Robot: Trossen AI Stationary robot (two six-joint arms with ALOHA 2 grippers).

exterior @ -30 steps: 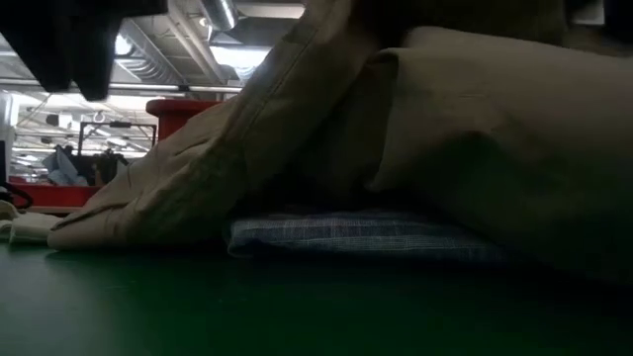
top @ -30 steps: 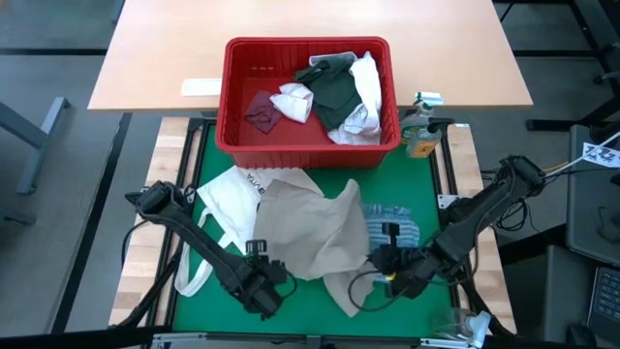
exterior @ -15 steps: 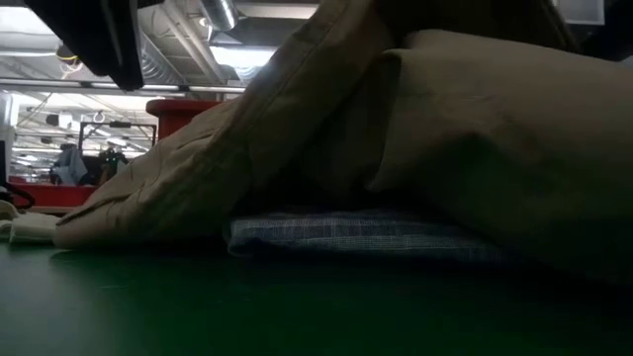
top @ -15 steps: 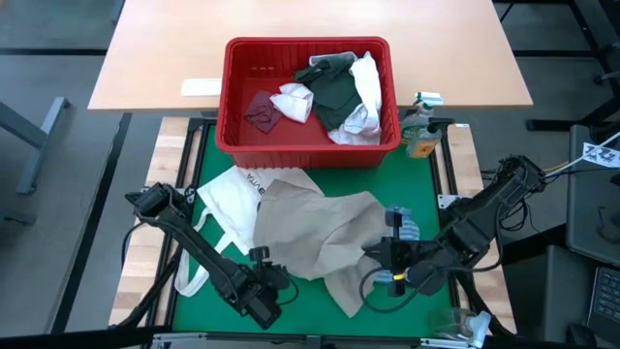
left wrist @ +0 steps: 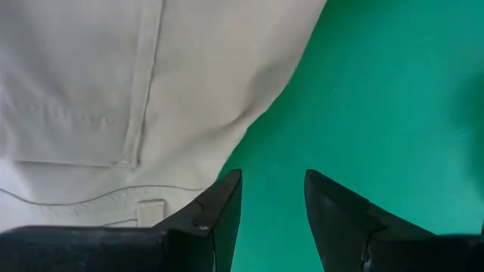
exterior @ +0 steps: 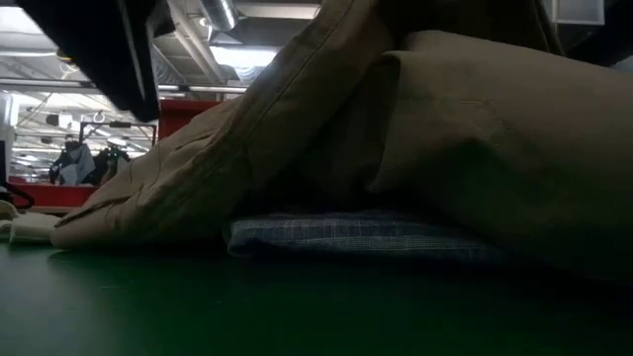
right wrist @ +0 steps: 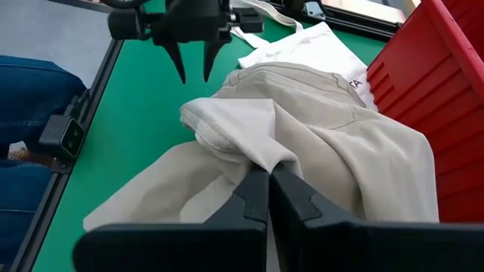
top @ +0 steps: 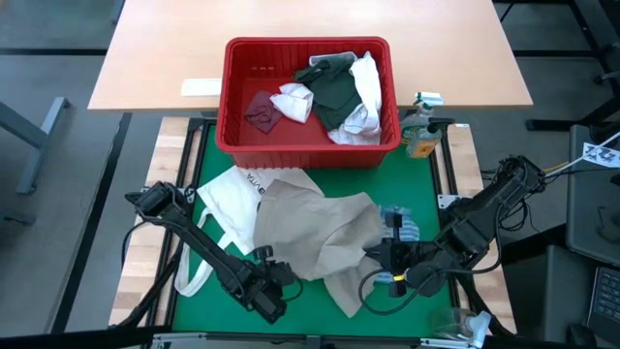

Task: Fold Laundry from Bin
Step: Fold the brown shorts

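Note:
The tan trousers lie spread on the green mat, their right part draped over the folded blue-striped cloth point(exterior: 356, 237). My right gripper point(top: 380, 257) is shut on the trousers at their near right side. My left gripper point(top: 281, 281) hovers open above the mat at the trousers' near left edge point(left wrist: 227, 143), touching nothing; the right wrist view shows it too point(right wrist: 193, 69). The red bin point(top: 228, 97) stands at the far edge and holds white point(top: 291, 100), dark point(top: 334, 92) and maroon point(top: 260, 109) pieces. My right gripper pinches a bunched fold of the tan trousers point(right wrist: 261, 160) between its two fingers, coming slanting down from the table's near right. That fold is raised off the mat. The rest of the trousers slopes slack down onto the mat and over the blue-striped cloth.
A white tote bag point(top: 232, 199) with long straps lies left of the trousers. A bottle point(top: 418, 131) stands right of the bin. A person's blue-trousered legs point(right wrist: 30, 98) show beside the table. Bare green mat point(top: 310, 315) lies along the near edge.
My right gripper has risen with the pinched fold, and the trousers' right part has been drawn up and now slopes over the blue-striped cloth. My left gripper has sunk a little toward the trousers' near left edge and has turned at the wrist, still open.

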